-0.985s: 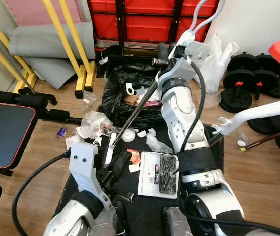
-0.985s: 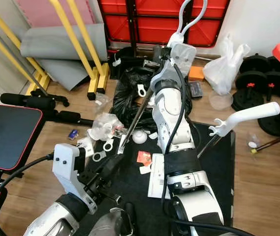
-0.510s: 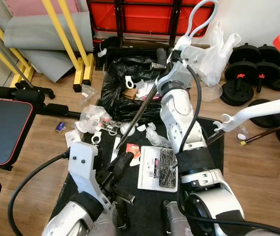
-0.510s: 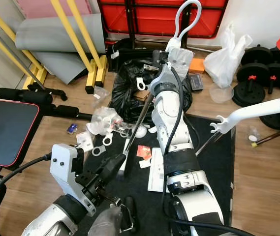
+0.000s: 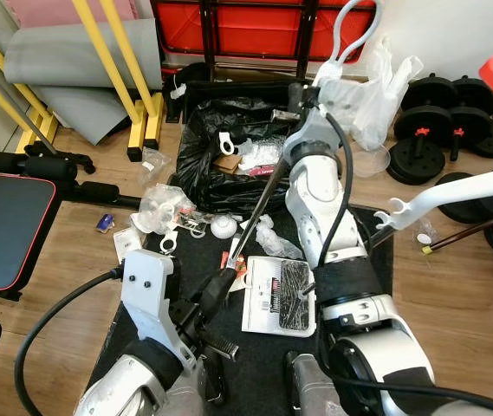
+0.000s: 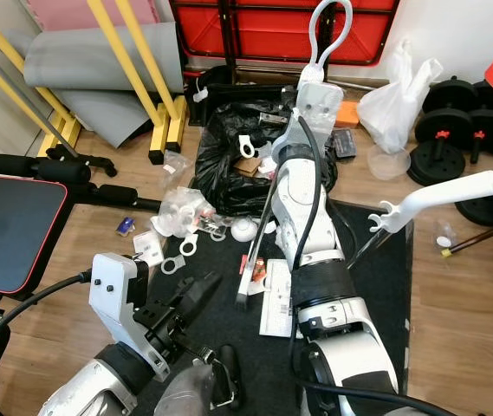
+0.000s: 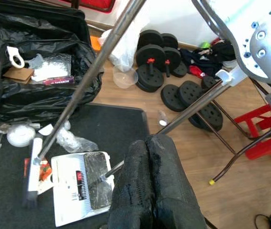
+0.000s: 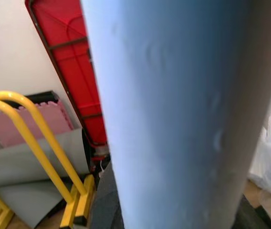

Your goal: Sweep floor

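Currently the broom (image 6: 258, 234) is held high on its shaft by the right gripper (image 5: 296, 102), fingers clamped round it above the black trash bag (image 5: 203, 165). Its shaft slopes down to the bristle head (image 6: 243, 290), which rests on the black mat (image 6: 376, 269) just beside a red wrapper (image 7: 45, 171) and the white dustpan (image 5: 279, 295). The dustpan lies flat on the mat, dark debris on its right half, its long handle (image 5: 454, 196) raised toward the dumbbell weights (image 5: 441, 139). The left gripper (image 7: 153, 183) is kept low near the dustpan with both fingers pressed together, nothing between them. Loose litter, a white ball (image 5: 222, 227) and plastic scraps (image 5: 164, 208), is scattered on the black mat near its far edge.
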Controlling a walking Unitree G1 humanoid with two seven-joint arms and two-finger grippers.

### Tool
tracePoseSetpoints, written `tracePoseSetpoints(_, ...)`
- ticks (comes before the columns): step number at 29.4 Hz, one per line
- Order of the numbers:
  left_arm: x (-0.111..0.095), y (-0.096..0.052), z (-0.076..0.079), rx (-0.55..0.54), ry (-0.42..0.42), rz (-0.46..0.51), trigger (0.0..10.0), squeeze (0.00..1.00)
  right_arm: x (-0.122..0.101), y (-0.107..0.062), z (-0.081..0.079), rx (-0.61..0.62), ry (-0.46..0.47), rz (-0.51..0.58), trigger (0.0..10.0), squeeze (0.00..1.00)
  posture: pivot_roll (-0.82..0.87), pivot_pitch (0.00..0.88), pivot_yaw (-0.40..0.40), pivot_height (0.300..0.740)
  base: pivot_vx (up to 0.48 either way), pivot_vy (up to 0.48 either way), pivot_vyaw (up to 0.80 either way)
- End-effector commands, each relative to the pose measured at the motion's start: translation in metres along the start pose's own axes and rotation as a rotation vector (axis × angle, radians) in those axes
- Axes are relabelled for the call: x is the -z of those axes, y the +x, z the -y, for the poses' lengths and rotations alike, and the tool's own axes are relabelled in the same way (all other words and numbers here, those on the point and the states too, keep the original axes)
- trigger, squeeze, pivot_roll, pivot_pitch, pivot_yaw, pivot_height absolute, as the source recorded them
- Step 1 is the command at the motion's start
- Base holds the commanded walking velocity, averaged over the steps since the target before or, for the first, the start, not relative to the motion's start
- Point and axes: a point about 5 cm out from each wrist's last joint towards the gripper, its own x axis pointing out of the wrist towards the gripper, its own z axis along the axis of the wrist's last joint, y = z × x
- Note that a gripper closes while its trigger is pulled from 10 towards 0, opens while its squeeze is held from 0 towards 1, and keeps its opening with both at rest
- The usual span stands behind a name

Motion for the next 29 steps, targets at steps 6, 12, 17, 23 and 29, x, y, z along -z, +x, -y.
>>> tracePoseSetpoints(6,0.006,-0.001,0.001,0.028,-0.017,-0.033,10.0,0.0,-0.01,0.001,-0.008,-0.018,0.011,0.032,10.0,0.0,-0.07,0.33,-0.005,0.74,0.0,0.0,0.0)
tracePoseSetpoints(12,0.005,0.001,0.0,0.024,-0.014,-0.029,10.0,0.0,-0.01,0.001,-0.005,-0.022,-0.063,0.028,10.0,0.0,-0.08,0.33,-0.004,0.74,0.0,0.0,0.0)
tracePoseSetpoints(17,0.005,0.002,-0.001,0.023,-0.013,-0.027,10.0,0.0,-0.013,0.005,-0.001,-0.004,-0.065,0.031,10.0,0.0,-0.08,0.332,-0.005,0.74,0.0,0.0,0.0)
tracePoseSetpoints(23,0.005,0.002,-0.001,0.022,-0.013,-0.026,10.0,0.0,-0.017,0.006,-0.005,0.0,0.034,0.012,10.0,0.0,-0.08,0.333,-0.007,0.74,0.0,0.0,0.0)
tracePoseSetpoints(29,0.005,0.002,-0.001,0.023,-0.017,-0.025,10.0,0.0,-0.01,0.001,-0.014,-0.019,0.098,-0.06,10.0,0.0,-0.08,0.336,-0.007,0.74,0.0,0.0,0.0)
